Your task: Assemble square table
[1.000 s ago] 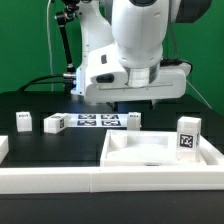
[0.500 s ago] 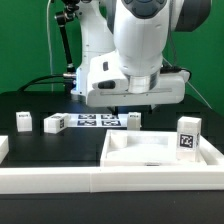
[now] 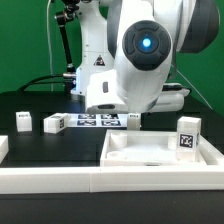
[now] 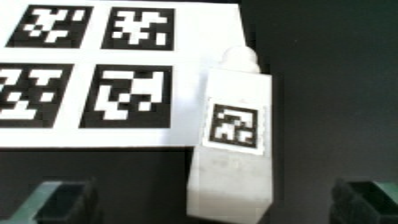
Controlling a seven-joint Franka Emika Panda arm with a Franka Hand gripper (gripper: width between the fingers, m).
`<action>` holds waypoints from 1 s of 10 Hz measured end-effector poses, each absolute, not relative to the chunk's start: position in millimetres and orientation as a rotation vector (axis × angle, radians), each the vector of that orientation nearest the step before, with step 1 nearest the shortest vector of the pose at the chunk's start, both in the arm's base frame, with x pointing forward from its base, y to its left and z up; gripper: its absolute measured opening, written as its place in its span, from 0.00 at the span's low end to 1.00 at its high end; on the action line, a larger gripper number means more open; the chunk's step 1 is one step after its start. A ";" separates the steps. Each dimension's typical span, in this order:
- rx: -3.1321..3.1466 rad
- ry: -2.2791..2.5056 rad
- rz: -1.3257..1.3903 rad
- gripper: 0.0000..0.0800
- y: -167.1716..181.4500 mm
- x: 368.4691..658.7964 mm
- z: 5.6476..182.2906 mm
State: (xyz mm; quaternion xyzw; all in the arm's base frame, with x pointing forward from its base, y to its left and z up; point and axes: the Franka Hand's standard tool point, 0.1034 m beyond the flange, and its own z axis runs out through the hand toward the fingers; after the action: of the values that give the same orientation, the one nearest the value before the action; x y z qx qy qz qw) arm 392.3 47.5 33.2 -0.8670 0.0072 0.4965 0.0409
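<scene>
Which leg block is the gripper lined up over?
The leg block beside the marker board's edge on the exterior view's right; in the wrist view it alone lies between the open jaws.

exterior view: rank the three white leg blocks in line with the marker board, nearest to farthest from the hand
1. small white tagged leg block just right of the marker board in the exterior view, under the hand
2. second leg block just left of the board
3. third leg block, farthest left
</scene>
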 end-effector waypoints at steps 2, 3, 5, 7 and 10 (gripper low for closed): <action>-2.663 0.023 1.520 0.81 48.3 392.9 25.0; -2.665 0.027 1.521 0.81 48.2 390.4 22.5; -2.674 0.028 1.510 0.81 47.9 385.5 16.0; -2.680 0.026 1.503 0.81 48.8 379.6 9.5; -2.684 0.024 1.498 0.81 50.3 378.5 7.1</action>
State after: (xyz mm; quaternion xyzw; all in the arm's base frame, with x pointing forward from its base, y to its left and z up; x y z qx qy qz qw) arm 378.5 50.3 7.1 -0.8728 0.0077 0.4869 0.0339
